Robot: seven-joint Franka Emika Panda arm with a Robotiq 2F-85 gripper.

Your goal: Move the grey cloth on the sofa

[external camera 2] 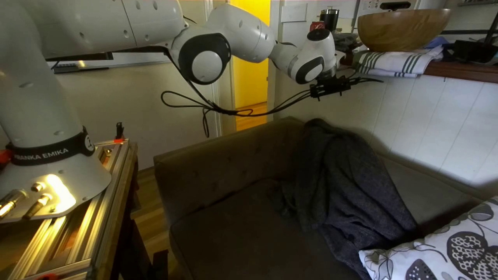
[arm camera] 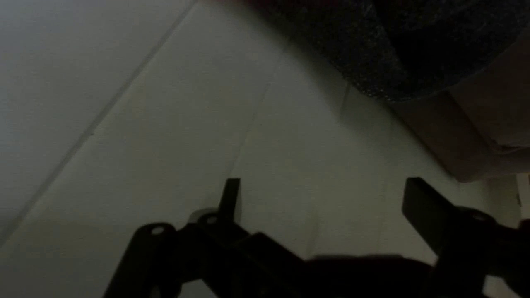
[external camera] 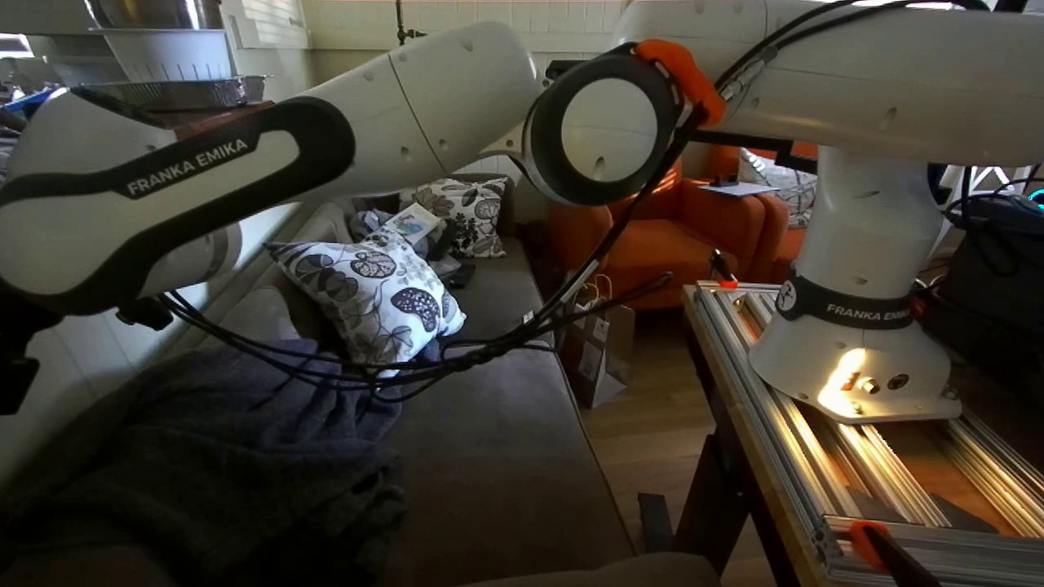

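Observation:
The dark grey cloth lies crumpled over the corner of the sofa, across its seat and backrest; it shows in both exterior views (external camera: 245, 456) (external camera 2: 346, 182). Its edge hangs at the top right of the wrist view (arm camera: 397, 54). The brown-grey sofa (external camera: 497, 440) also shows in an exterior view (external camera 2: 249, 237) and at the right of the wrist view (arm camera: 476, 132). My gripper (arm camera: 323, 186) is open, with its two fingers wide apart and nothing between them. In an exterior view the gripper (external camera 2: 330, 87) is above the cloth, near the white wall, not touching the cloth.
A white patterned pillow (external camera: 375, 293) lies beside the cloth. A white panelled wall (external camera 2: 428, 128) stands behind the sofa. A ledge with a wooden bowl (external camera 2: 402, 29) and a striped towel (external camera 2: 397, 62) is near the gripper. Loose cables (external camera: 440, 367) hang from the arm.

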